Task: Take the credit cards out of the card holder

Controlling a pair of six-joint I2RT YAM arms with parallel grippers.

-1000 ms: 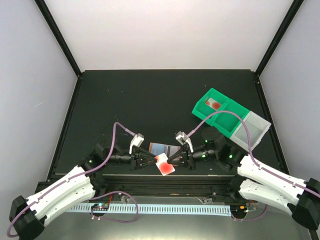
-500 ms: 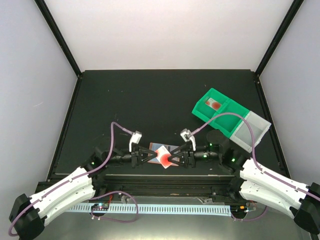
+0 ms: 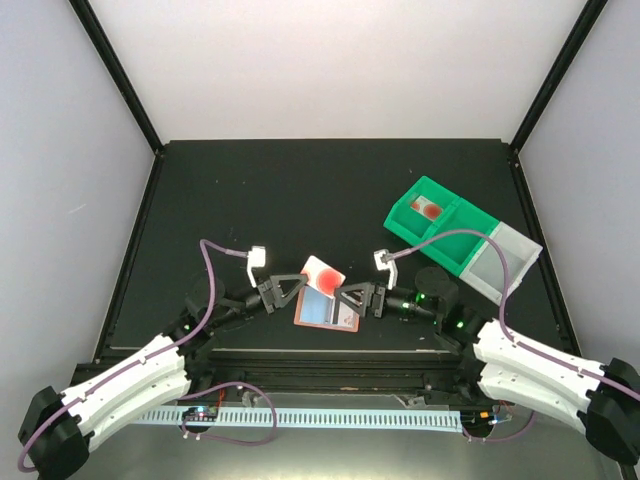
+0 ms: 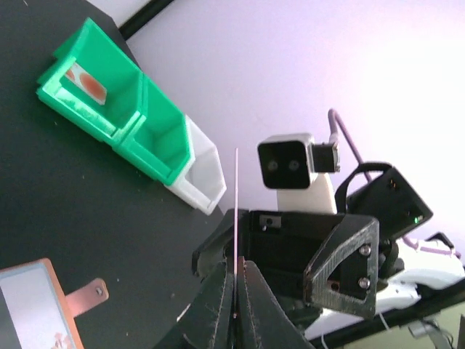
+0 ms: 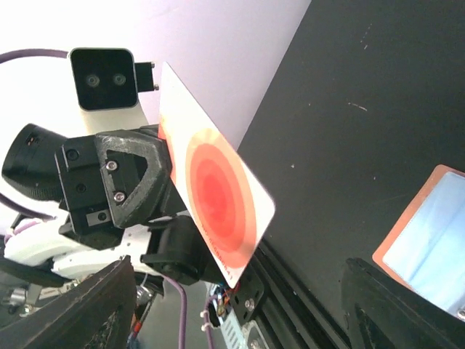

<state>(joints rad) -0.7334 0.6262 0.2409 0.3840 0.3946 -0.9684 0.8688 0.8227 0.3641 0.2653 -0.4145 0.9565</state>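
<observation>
My left gripper (image 3: 297, 286) is shut on a credit card (image 3: 323, 274), white with red rings, held on edge above the table. In the left wrist view the card (image 4: 237, 203) shows as a thin line between my closed left gripper (image 4: 237, 267). The card holder (image 3: 327, 311) lies open and flat under it, salmon-rimmed, with a light blue card in its window. My right gripper (image 3: 346, 297) faces the left one and is open with nothing in it. From the right wrist view, the card (image 5: 218, 195) stands ahead of my right gripper (image 5: 240, 294), and the holder (image 5: 430, 241) lies to the right.
A green compartment bin (image 3: 455, 237) with a white end section (image 3: 506, 262) stands at the back right, one red-ringed card (image 3: 426, 208) lying in it. The table's front rail runs just below both grippers.
Both grippers moved away from the front edge with the red-ringed card. The left shut fully on it and the right opened and let go. The card now stands over the open holder.
</observation>
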